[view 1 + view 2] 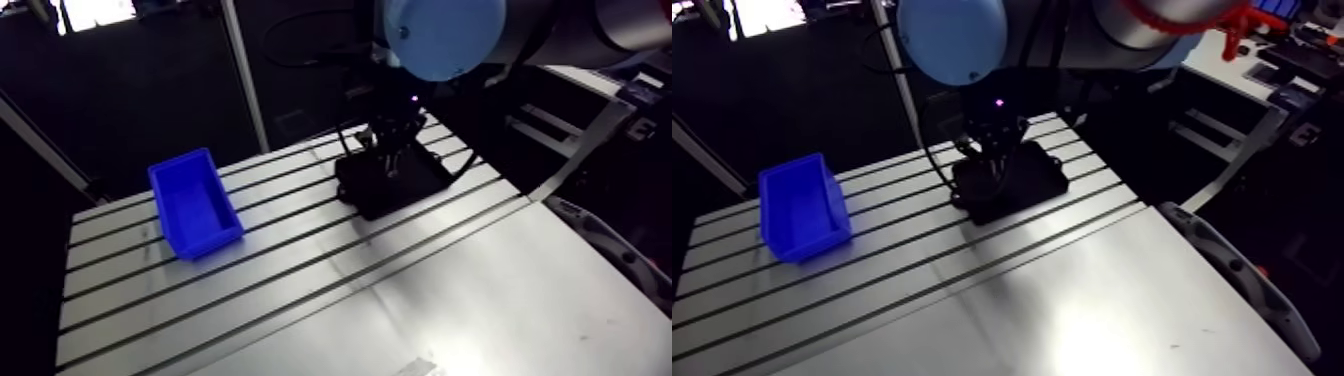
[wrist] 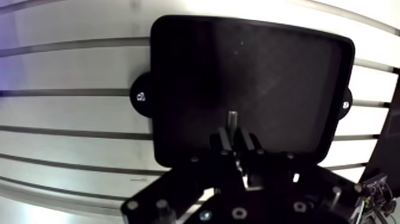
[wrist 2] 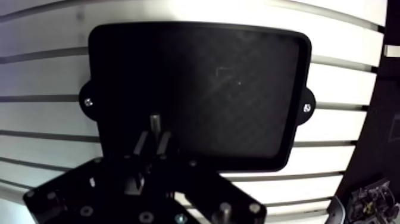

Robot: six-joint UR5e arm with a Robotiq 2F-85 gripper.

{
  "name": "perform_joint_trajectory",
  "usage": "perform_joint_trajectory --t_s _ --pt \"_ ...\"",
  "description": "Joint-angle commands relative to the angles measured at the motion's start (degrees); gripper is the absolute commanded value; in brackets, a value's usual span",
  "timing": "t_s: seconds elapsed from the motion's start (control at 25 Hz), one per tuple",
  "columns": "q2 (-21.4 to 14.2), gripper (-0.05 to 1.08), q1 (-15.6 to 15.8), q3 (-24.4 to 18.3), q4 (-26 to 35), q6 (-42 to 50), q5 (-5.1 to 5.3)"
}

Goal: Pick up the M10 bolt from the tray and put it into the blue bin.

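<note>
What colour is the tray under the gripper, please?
Black; the tray shows best in the wrist view.

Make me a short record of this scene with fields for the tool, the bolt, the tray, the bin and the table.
tool: two-finger black tool, shut on the bolt, over the tray
bolt: small grey metal M10 bolt, its end sticking out past the fingertips
tray: black rectangular tray, fixed to the table by a screwed tab on each side
bin: blue open-topped plastic bin, standing apart from the tray, bolt not in it yet
table: slotted aluminium table
unclear: whether the bolt is clear of the tray floor
</note>
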Motion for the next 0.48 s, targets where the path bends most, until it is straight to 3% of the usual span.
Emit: perform_joint_trajectory --t_s 0.04,0.32,0.48 --pt "-2.8 1.04 -0.3 -1.7 4.9 -3.2 -0.75" --pt "-6.1 1.04 0.0 -5.5 12.5 -15.8 -0.57" --pt "-7.1 1.04 -0.6 -6.8 13.1 -26.3 -0.22"
